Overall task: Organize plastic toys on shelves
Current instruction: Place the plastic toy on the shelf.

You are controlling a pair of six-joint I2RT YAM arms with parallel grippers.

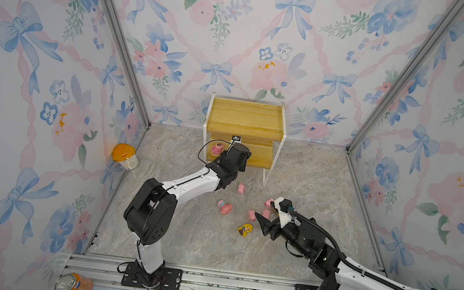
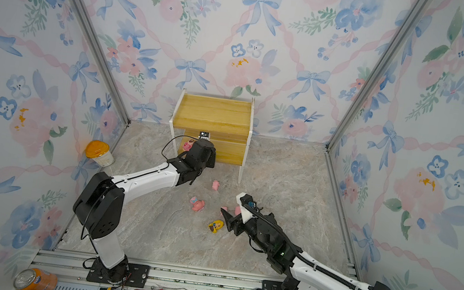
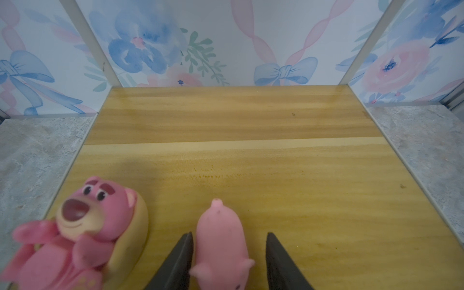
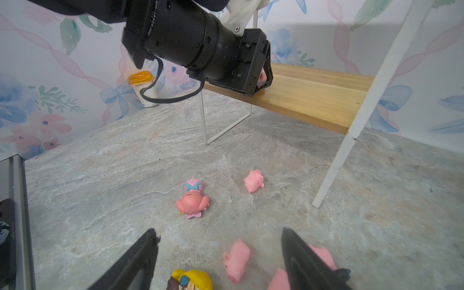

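Left wrist: left claw (image 3: 229,234) slack around pig (image 3: 218,241); right claw (image 4: 219,231) agape.

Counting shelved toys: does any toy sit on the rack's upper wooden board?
No, in both top views the yellowish upper wooden board lies bare.

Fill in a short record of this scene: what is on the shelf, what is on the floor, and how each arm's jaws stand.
Lower shelf board: pink bear figurine, small pink pig
Left jaws: open, either side of that pig
Floor: four small pink pigs, pink blue-bowed figure, yellow-haired doll
Right jaws: open, close to the doll and floor pigs
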